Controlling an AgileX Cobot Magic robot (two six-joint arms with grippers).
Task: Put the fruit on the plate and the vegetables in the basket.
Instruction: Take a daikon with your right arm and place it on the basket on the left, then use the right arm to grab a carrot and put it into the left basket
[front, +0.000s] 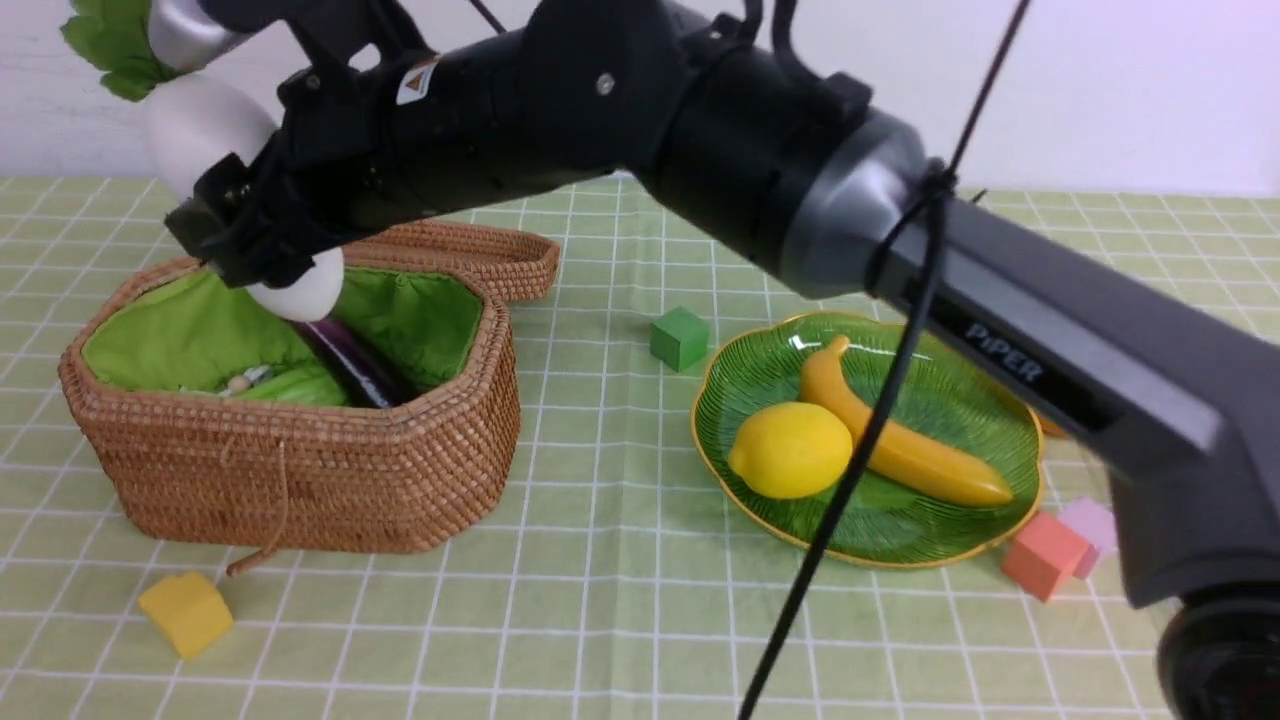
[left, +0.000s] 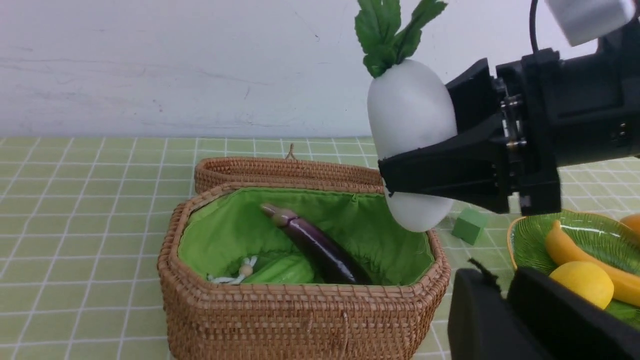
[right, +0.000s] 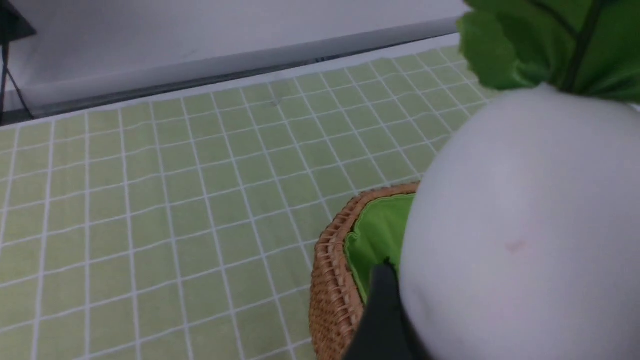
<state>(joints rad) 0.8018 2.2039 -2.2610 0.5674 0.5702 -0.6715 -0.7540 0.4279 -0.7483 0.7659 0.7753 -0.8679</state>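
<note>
My right claw (left: 395, 172) squeezes the fat white toy radish (left: 410, 110), green leaves up at 12 o'clock. The brown woven basket with green cloth (left: 300, 320) waits right under its tip, at 6 o'clock. My left claw (left: 507, 295): open or closed, I cannot tell.

The right arm (front: 1050, 375) reads "PiPER".

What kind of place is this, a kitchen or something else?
Probably a robot test bench, not a kitchen: a black robot arm holds a toy radish over a basket, on a checked cloth with foam blocks before a bare white wall.
</note>
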